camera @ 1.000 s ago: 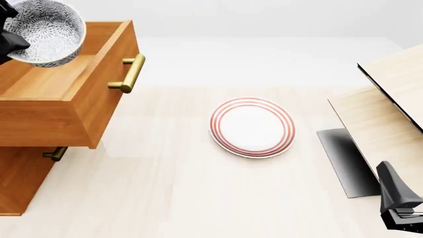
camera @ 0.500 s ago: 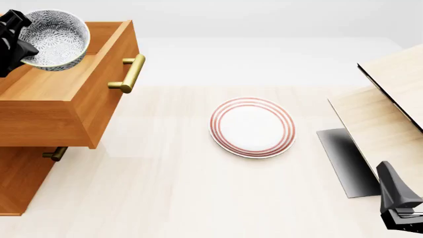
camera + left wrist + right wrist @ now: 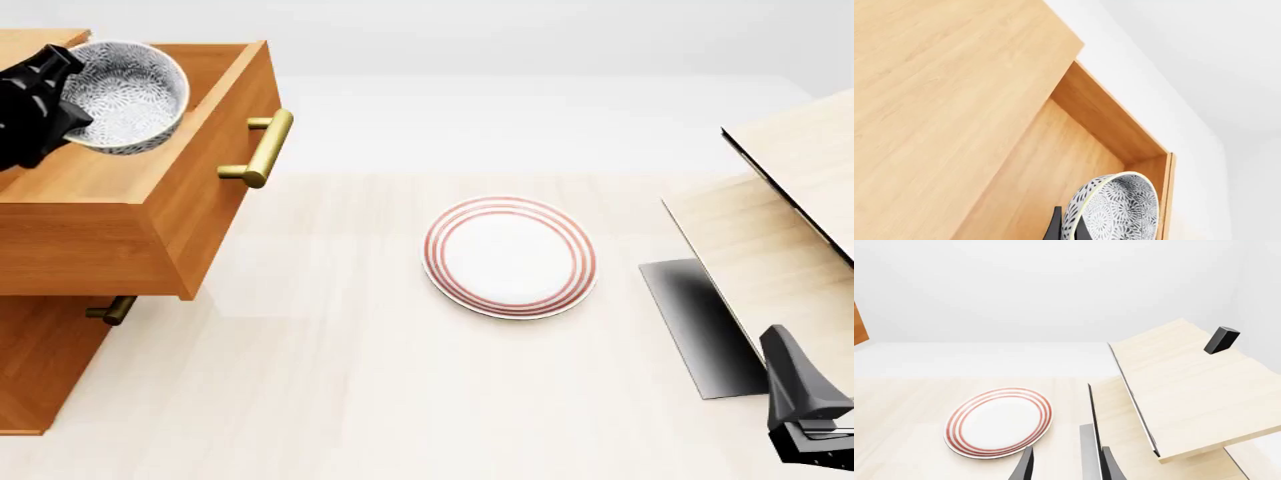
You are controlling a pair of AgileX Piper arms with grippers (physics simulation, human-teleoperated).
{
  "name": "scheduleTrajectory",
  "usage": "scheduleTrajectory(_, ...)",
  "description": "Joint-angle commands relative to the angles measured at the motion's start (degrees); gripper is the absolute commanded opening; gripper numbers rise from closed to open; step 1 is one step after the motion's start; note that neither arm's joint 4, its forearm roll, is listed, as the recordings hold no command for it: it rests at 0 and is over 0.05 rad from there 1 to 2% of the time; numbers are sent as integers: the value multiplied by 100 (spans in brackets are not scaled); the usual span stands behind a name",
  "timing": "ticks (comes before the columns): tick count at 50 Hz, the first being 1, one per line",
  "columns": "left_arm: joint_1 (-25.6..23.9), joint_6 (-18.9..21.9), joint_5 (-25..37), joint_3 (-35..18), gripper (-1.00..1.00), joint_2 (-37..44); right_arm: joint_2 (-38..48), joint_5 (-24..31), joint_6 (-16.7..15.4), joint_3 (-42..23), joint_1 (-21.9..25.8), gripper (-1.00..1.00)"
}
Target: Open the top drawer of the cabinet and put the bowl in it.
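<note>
Since the earlier front pictures the bowl (image 3: 124,95) has been lowered and carried a little rightward, from above the drawer's far left corner down between its walls.

At the left edge of the bench (image 3: 400,380) the cabinet (image 3: 47,365) is seen, with the top drawer (image 3: 160,215) pulled fully out and its brass handle (image 3: 262,148) pointing toward the middle of the bench. A second handle (image 3: 111,310) is partly seen below it on a lower drawer. The bowl is held inside the open drawer, tilted, its mouth turned toward the drawer's front wall; whether it touches the drawer floor cannot be told. The left tool (image 3: 54,100) is pinched on the bowl's rim at its left side, and in the left wrist view one dark finger (image 3: 1054,227) is seen just behind the speckled bowl (image 3: 1117,207), above the drawer floor (image 3: 1047,175).

Near the middle of the bench a white plate (image 3: 509,257) with red rings lies flat, well apart from the cabinet. At the right edge a pale wooden structure (image 3: 767,240) stands, with a dark panel (image 3: 694,325) at its foot. The right tool (image 3: 807,410) is parked at the near right corner; in the right wrist view its fingers (image 3: 1026,467) are spread apart and hold nothing, with the plate (image 3: 999,421) ahead of them.
</note>
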Motion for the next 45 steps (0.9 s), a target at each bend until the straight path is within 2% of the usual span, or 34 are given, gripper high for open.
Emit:
scheduleTrajectory(1,42,-2,-236,55,-100,168,-12,2,-4,2,-2,100)
scheduleTrajectory(20,157,-81,-465,166,-100,321,-12,3,-4,2,-3,100)
scheduleTrajectory(45,183,-28,-469,5,-100,537,-10,2,-4,2,-1,100)
